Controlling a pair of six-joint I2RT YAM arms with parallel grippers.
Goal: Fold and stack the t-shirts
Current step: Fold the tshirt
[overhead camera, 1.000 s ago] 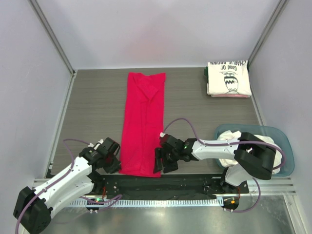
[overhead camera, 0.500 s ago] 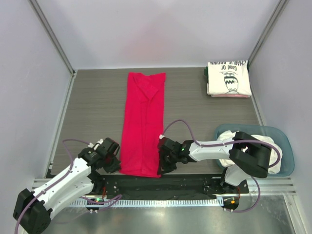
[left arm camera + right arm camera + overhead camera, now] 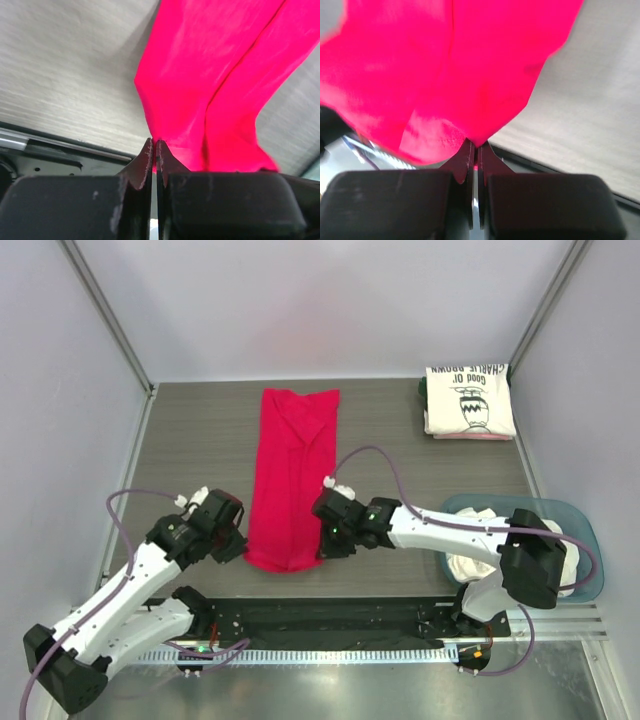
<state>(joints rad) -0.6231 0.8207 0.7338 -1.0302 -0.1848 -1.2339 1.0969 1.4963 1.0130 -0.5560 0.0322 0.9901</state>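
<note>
The crimson t-shirt [image 3: 295, 455] lies as a narrow strip on the table [image 3: 190, 450], long axis near to far. Left gripper [image 3: 240, 546] and right gripper [image 3: 323, 540] each pinch a near hem corner tight — the collar end lies straight ahead, equally far from both.

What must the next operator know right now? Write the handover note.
Left gripper: shut on the near left corner of the red shirt.
Right gripper: shut on its near right corner.
The shirt lies as a long strip mid-table, near hem raised.
Done: cream Charlie Brown shirt lies folded at the far right.
Left: bring the hem to the far end, finish folding, stack it; then the white shirts in the tub.
</note>
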